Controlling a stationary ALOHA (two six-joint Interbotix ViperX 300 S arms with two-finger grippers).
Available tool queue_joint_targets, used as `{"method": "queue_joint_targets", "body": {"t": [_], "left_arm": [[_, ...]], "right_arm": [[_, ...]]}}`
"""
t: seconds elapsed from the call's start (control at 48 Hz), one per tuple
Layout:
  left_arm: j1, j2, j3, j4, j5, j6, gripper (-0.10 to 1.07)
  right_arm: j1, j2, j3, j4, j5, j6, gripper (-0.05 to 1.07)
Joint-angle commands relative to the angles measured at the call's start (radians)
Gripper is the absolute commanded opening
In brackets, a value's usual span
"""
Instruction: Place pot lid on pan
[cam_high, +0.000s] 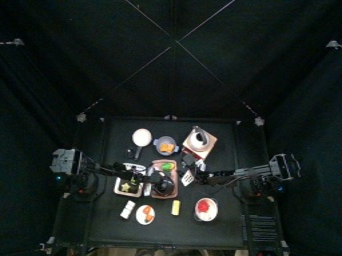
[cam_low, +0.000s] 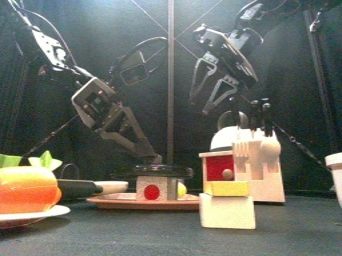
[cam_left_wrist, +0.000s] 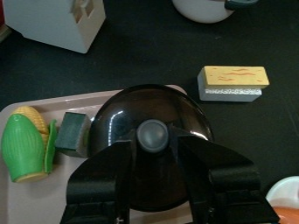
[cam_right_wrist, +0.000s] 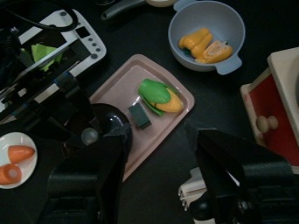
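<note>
Straddling dark lid (cam_left_wrist: 149, 140), left gripper (cam_left_wrist: 152, 166) part shut.

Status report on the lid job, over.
Left gripper part shut, jaws straddling the dark lid at its knob. Lid on pink tray beside corn. Right gripper open, above tray. No obstruction seen.

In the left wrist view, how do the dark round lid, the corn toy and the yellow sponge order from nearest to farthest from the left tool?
From the left tool:
1. Dark round lid, directly between the part-shut jaws, on the pink tray.
2. Corn toy, on the tray's other end.
3. Yellow sponge, off the tray on the black table.
</note>
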Motion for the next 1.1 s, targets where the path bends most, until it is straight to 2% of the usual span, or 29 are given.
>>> {"method": "queue_joint_targets", "body": {"t": [0.0, 0.229, 0.333, 0.479, 0.646, 0.875, 1.083], "left_arm": [[-0.002, -0.029, -0.009, -0.002, -0.005, 0.003, 0.71], [-0.003, -0.146, 0.003, -0.021, 0.015, 0.002, 0.71], [0.009, -0.224, 0.011, -0.044, 0.086, 0.002, 0.71], [0.026, -0.314, 0.002, -0.097, 0.238, 0.000, 0.71], [0.144, -0.382, 0.003, -0.107, 0.327, 0.000, 0.71], [0.380, -0.387, 0.000, -0.107, 0.360, 0.003, 0.71], [0.499, -0.367, 0.006, -0.080, 0.376, 0.003, 0.71]], "right_arm": [[-0.003, -0.017, -0.017, -0.002, -0.003, 0.002, 0.86], [-0.005, -0.041, -0.012, 0.014, -0.003, -0.002, 0.86], [-0.005, -0.054, -0.003, 0.017, -0.003, -0.003, 0.86], [-0.012, -0.086, 0.014, 0.011, -0.003, -0.002, 0.86], [-0.043, -0.112, 0.034, 0.009, -0.011, 0.000, 0.86], [-0.066, -0.112, 0.043, -0.014, -0.074, -0.006, 0.86], [-0.069, -0.137, 0.100, -0.043, -0.101, -0.002, 0.86]]}}
